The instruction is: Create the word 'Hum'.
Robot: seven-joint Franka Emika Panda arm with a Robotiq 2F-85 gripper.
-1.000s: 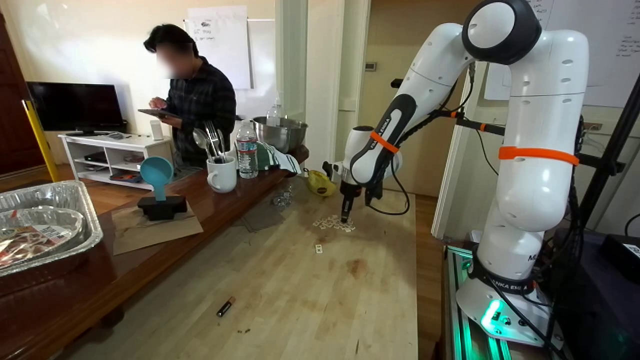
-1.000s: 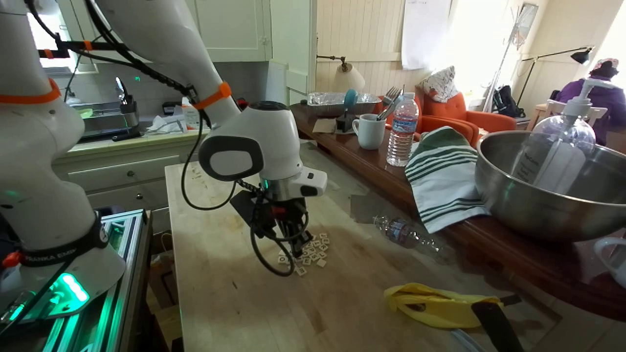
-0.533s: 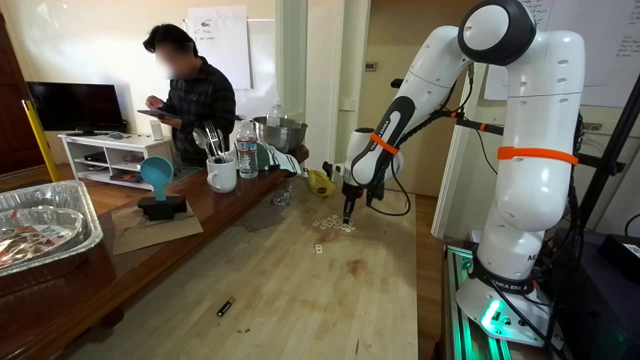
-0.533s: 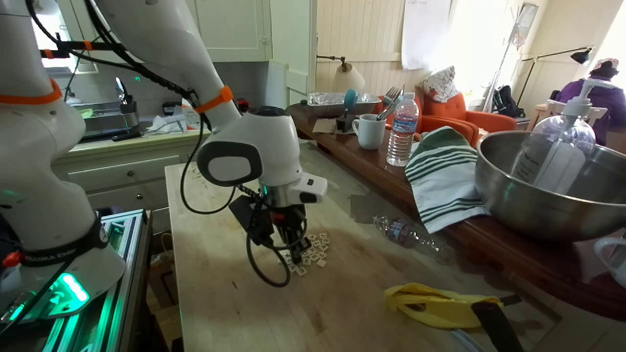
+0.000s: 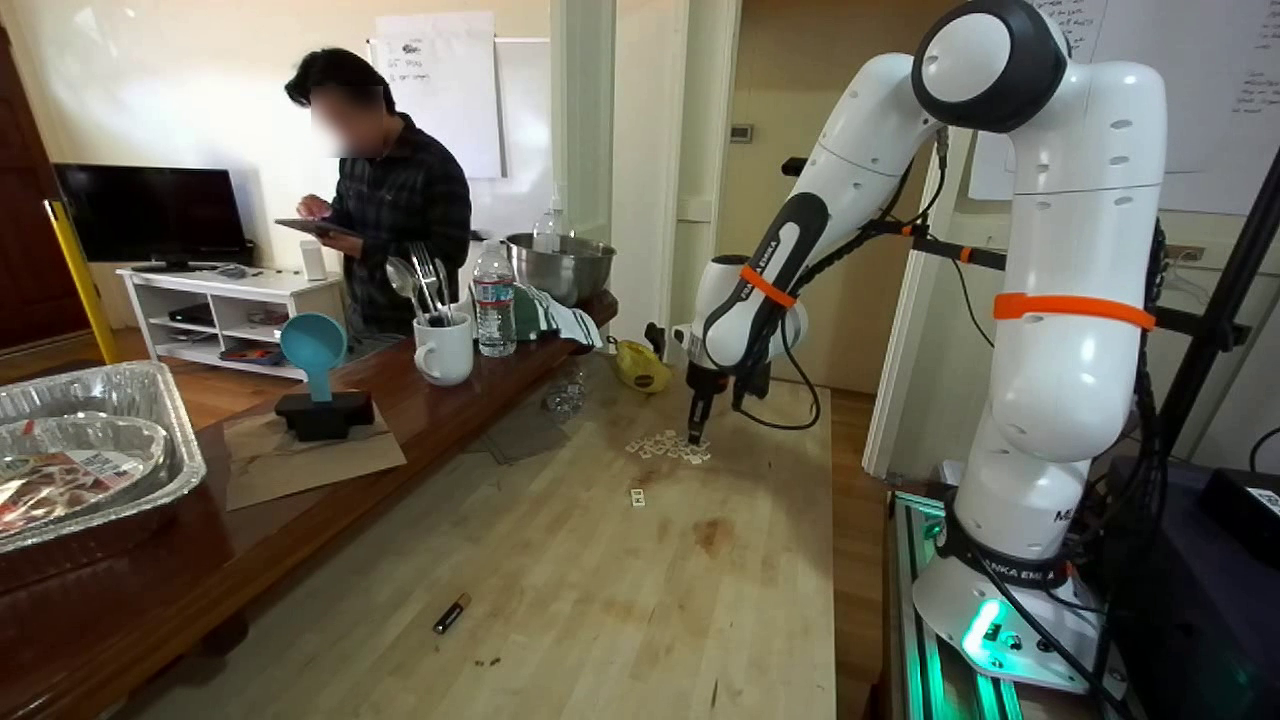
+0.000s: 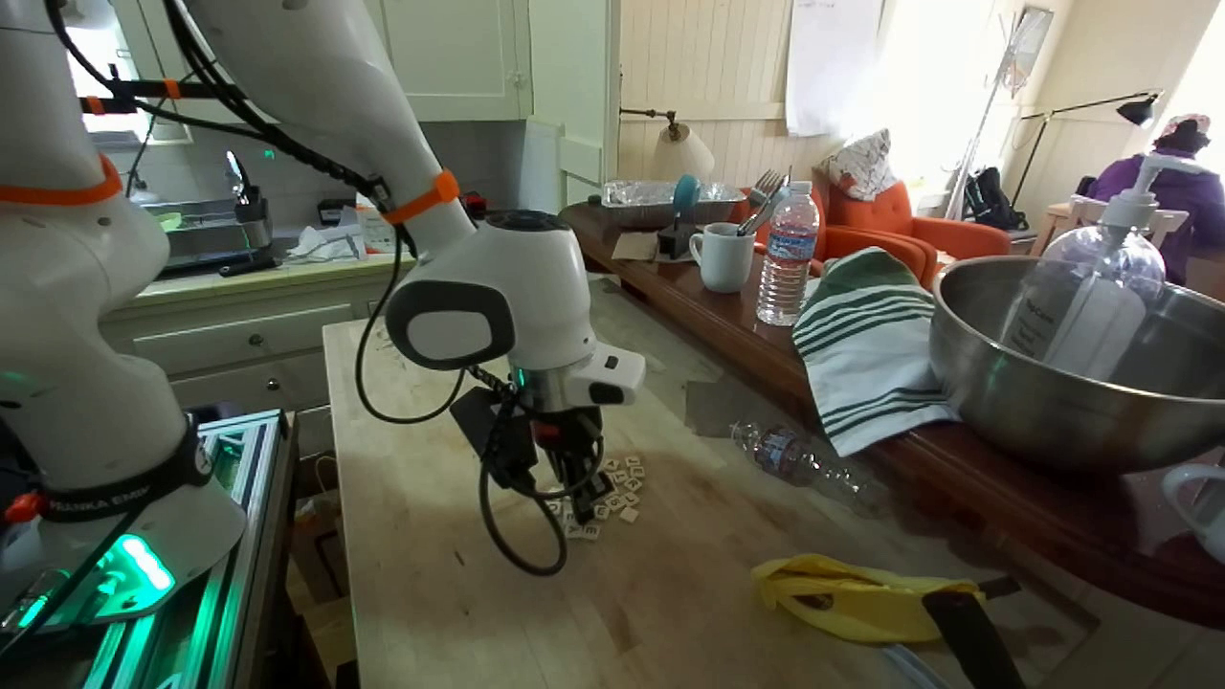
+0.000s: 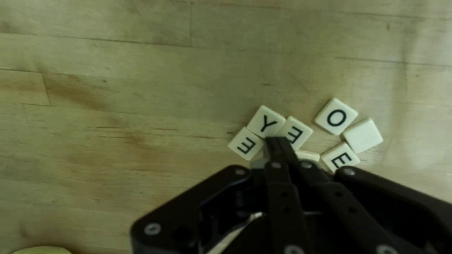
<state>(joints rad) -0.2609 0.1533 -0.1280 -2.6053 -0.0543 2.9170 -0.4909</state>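
Observation:
Small whitish letter tiles lie in a loose cluster, showing in both exterior views (image 5: pixel 660 445) (image 6: pixel 628 485). In the wrist view I see a Y tile (image 7: pixel 266 121), E tiles (image 7: pixel 246 144) (image 7: pixel 341 157), an O tile (image 7: pixel 336 117) and a blank-faced tile (image 7: pixel 363 135). My gripper (image 7: pixel 276 138) is shut, its fingertips together with nothing visible between them. It points down among the tiles, its tips over the edges of the Y and an E tile; contact cannot be told. The fingers hide some tiles. Apart from the cluster, a small white tile pair (image 5: pixel 638 497) lies on the table, one marking resembling H.
A yellow-green bag (image 5: pixel 640 366) (image 6: pixel 861 598) and a clear bottle lying down (image 6: pixel 794 459) are beyond the tiles. A battery (image 5: pixel 451 613) lies on the wooden table (image 5: pixel 620 620). A raised dark ledge (image 5: pixel 530 375) with mug (image 5: pixel 444 350), bottle (image 5: pixel 494 300) and metal bowl (image 6: pixel 1072 402) runs alongside.
My gripper has moved a short way within the cluster, down and toward the near edge in an exterior view, staying shut. A tile beside its tips now shows next to the nearest tile.

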